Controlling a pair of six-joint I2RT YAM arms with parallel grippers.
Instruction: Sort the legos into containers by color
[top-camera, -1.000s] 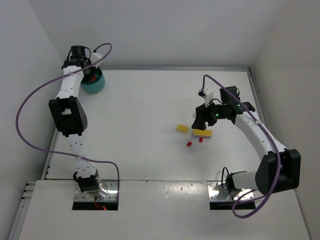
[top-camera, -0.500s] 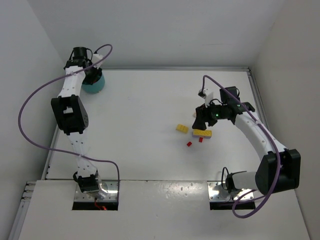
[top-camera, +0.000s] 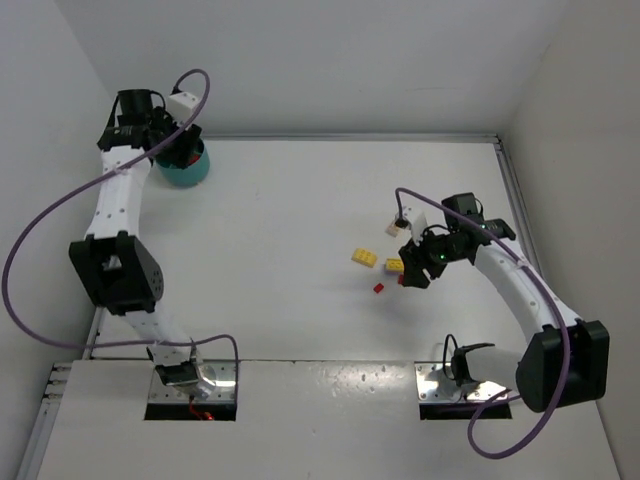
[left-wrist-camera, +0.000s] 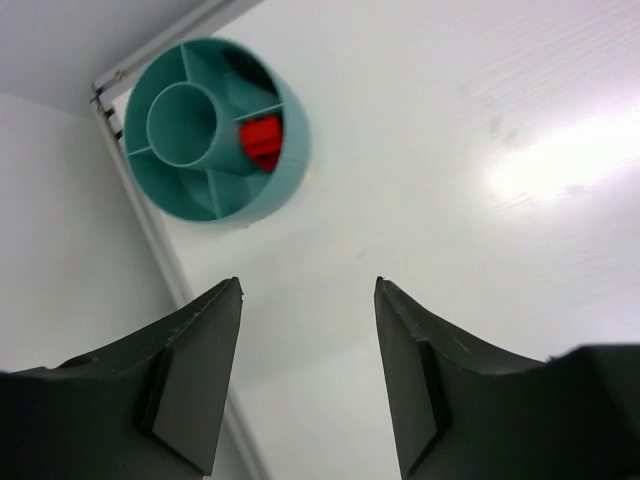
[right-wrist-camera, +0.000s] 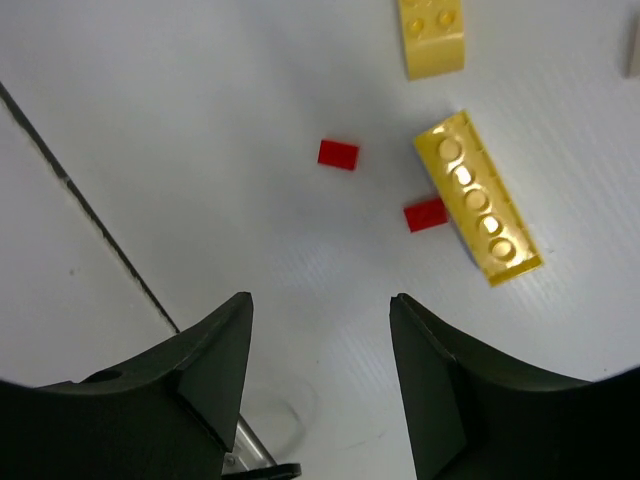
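Note:
The teal bowl (top-camera: 192, 172) stands at the far left corner; in the left wrist view the bowl (left-wrist-camera: 175, 190) holds a red brick (left-wrist-camera: 262, 141) in one compartment. My left gripper (left-wrist-camera: 308, 284) is open and empty, just near of the bowl (top-camera: 178, 150). On the table lie a long studded yellow brick (right-wrist-camera: 478, 198), a small yellow brick (right-wrist-camera: 431, 35) and two tiny red bricks (right-wrist-camera: 338, 154) (right-wrist-camera: 426, 214). My right gripper (right-wrist-camera: 320, 298) is open and empty, above the table just short of them (top-camera: 413, 273). No purple brick shows.
White walls close the table at the back and both sides. A raised rail (top-camera: 505, 170) runs along the right edge and another along the left (left-wrist-camera: 150, 215). Purple cables (top-camera: 60, 200) loop off both arms.
My left arm has swung left and its wrist turned by the bowl. My right gripper has moved toward the near side, over the long yellow brick.

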